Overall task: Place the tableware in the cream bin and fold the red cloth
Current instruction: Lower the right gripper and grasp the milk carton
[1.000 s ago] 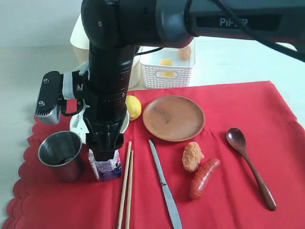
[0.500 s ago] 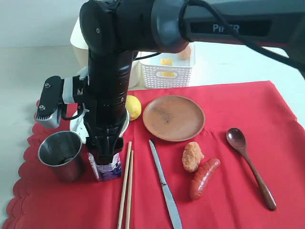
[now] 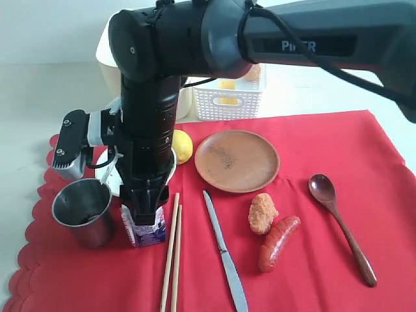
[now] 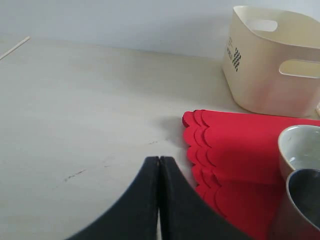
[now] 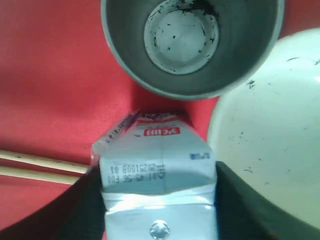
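- Right tool (image 5: 159, 197) is down over the carton (image 5: 157, 155), 1 finger flush on each side wall. It reads as clamped, with the carton base on the cloth (image 3: 312, 149).
- Left tool (image 4: 159, 200) has its fingers together and nothing in it. It sits over the desk (image 4: 75, 100), just off the cloth's scalloped edge.
- Tight spot: the cup (image 3: 83, 211) is just beside the carton on 1 side and the chopsticks (image 3: 172, 253) just beside on the other. The bowl (image 5: 270, 135) is close behind.
- Lift straight up past the cup rim before any sideways travel. A swing at this height would likely tip the cup or roll the chopsticks.
- Carton walls look soft, so use minimum squeeze or it may buckle and slip.
- The carton isn't tableware. My guess is it goes to the basket (image 3: 227, 101), not the bin (image 4: 270, 65).
- All 6 tableware pieces lie on the cloth, with the plate (image 3: 237, 160), knife (image 3: 224, 257) and spoon (image 3: 341, 227) mid to right. The bin stands off the cloth, at the back left.
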You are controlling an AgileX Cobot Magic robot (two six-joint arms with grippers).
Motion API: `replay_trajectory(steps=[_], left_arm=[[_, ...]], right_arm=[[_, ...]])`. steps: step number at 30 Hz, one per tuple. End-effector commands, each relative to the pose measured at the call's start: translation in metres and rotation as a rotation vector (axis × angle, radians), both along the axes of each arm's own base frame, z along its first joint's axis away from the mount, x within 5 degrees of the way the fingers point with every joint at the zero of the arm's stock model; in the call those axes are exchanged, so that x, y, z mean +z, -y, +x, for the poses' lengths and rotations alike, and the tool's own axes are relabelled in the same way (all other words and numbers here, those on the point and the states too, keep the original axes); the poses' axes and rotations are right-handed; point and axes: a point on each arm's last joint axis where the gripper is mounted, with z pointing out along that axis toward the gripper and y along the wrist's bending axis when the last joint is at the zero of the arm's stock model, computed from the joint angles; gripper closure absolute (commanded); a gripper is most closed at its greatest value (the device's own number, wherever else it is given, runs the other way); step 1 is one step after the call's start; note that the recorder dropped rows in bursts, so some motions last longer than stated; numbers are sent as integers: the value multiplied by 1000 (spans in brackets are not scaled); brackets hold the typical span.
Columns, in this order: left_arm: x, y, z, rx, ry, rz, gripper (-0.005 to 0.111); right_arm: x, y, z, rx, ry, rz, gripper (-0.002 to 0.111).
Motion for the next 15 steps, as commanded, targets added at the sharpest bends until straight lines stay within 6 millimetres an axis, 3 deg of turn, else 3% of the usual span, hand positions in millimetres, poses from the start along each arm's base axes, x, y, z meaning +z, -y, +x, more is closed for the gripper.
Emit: replay_trajectory(steps=[1, 4, 10, 15], left_arm=[[0, 0, 0, 0, 12, 5, 107], [0, 0, 0, 0, 12, 5, 107], [0, 0, 0, 0, 12, 5, 107], [0, 0, 0, 0, 12, 5, 107]], right_arm=[[0, 2, -4, 10, -30, -35, 94], [0, 5, -6, 17, -51, -58, 108], [9, 6, -7, 19, -46, -50, 108], [35, 10, -11, 19, -6, -2, 108]])
